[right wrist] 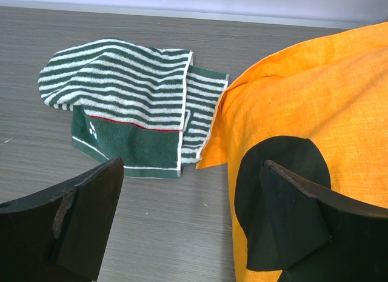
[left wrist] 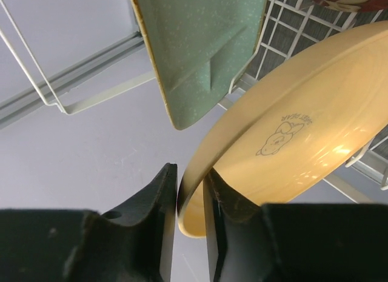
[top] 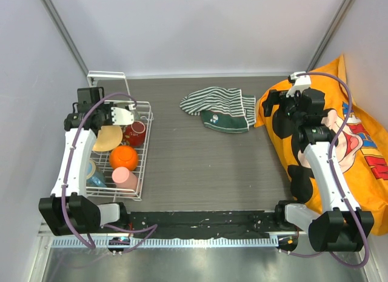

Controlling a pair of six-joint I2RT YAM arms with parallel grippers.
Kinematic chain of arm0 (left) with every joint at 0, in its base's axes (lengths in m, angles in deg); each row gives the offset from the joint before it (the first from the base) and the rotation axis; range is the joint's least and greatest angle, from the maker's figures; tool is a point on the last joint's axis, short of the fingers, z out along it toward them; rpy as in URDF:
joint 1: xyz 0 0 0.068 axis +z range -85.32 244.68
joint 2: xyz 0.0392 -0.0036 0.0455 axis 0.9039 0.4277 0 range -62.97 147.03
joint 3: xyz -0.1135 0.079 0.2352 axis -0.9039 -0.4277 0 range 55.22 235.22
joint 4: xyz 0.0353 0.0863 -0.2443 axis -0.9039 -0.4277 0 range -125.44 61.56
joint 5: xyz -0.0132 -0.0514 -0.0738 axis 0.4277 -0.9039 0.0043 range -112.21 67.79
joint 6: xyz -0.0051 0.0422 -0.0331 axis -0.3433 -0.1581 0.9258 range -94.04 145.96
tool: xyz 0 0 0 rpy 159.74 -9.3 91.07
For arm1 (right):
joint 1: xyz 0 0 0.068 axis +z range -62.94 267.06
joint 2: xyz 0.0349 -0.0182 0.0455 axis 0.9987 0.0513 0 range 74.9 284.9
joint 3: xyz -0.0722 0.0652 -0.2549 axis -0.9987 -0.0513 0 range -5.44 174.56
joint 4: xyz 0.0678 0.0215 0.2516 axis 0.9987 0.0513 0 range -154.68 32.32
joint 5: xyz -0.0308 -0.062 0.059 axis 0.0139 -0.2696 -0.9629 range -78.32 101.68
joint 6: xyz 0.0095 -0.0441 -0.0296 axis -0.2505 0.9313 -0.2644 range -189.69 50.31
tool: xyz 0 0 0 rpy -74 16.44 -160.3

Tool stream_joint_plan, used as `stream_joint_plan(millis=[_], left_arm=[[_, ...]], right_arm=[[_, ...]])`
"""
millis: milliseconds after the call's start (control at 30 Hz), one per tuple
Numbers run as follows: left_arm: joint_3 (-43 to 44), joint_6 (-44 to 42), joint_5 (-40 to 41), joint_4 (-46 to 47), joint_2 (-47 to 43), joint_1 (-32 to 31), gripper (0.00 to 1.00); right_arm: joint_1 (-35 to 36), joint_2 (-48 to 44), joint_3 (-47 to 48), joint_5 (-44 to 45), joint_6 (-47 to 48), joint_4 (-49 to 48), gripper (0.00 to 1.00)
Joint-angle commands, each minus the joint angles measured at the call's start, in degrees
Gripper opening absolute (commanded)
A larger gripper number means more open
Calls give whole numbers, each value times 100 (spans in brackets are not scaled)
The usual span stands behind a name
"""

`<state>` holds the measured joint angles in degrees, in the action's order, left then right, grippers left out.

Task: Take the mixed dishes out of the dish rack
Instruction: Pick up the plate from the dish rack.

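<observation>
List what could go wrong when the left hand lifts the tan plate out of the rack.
The left hand pinches only the tan plate's thin edge, so it may slip or swing. The green tray stands close beside it and might get knocked. The plate could snag on the dish rack wires.

Tan plate [left wrist: 291,148] cut by right edge, green tray [left wrist: 200,45] by top edge

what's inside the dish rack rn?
Inside the dish rack: tan plate, dark red mug, orange bowl, pink cup. The wrist view adds a pale green divided tray. The left arm covers the rack's left side; a blue-and-tan piece partly shows there, unidentifiable.
</observation>
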<state>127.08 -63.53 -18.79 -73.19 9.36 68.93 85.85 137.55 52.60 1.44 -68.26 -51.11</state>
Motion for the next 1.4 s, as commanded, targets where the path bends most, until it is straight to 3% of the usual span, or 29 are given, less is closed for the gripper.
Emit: stream_joint_plan(millis=[0,100,333,500,800,1000,1233,1367], left_arm=[[21,-182,-8,186,-316,32,23],[118,-226,-8,72,-395,41,14],[180,-209,-61,-104,-475,41,11],[74,-235,1,-130,-510,32,0],[127,-218,-262,-113,-896,32,0],[531,-69,-307,-647,-959,41,0],[1427,616,-834,-1211,-818,32,0],[1928,1440,-1220,-1220,-730,32,0]], right_arm=[[7,-16,234,-22,68,-126,99],[7,1,234,-31,68,-135,99],[7,19,234,-22,68,-134,99],[7,63,234,-22,68,-126,99],[7,98,234,-31,77,-134,99],[7,116,234,-31,76,-126,99],[7,116,234,-57,68,-117,99],[7,28,234,-162,42,-126,99]])
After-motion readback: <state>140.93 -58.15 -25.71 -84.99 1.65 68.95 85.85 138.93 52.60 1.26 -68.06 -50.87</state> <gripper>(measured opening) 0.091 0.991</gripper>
